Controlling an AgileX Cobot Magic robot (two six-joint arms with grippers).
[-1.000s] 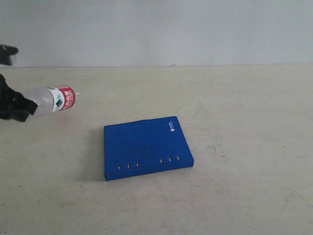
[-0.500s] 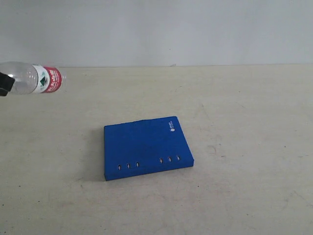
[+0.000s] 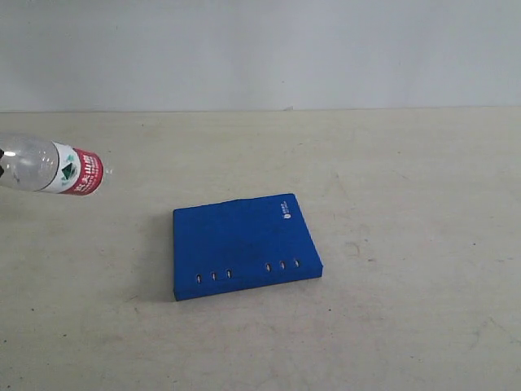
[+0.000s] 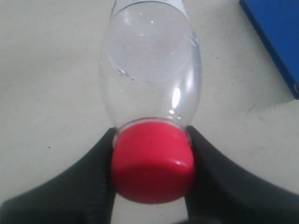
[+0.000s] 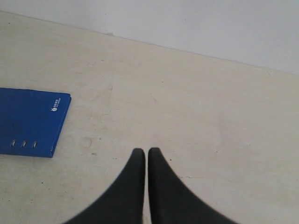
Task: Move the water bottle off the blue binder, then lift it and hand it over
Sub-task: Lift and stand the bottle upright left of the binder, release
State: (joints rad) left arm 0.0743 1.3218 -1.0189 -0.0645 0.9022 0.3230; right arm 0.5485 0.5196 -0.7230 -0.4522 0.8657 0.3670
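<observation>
**Item 1: water bottle** (image 3: 50, 168). Clear plastic, seemingly empty. It is at the far left edge of the exterior view, lying nearly level in the air above the counter (image 3: 407, 204). Its label (image 3: 77, 171) end points toward the middle of the scene and its neck runs out of frame. It is well apart from the binder and does not appear to touch the counter. The sideways attitude follows from the grip, which is on the cap end and not round the body.

**Item 2: red cap** (image 4: 153, 163). Screwed on. The left jaws are clamped on it from both sides, so the cap is the only point carrying the bottle.

**Item 3: blue binder** (image 3: 244, 244). Closed and flat on the counter near the centre. The slotted edge faces the exterior camera and the small white logo sits at a far corner. Nothing rests on its cover, so the clearing step can be judged done. The binder is not yet lifted.

**Item 4: right jaws.** Pressed together and holding nothing. They are poised over bare counter with the binder off to one side. They seem to be parked out of the way, and would need to part before taking the binder's thin edge.

**Note.** The bottle has no set-down spot in view. A cap-only hold is probably prone to swinging.
</observation>
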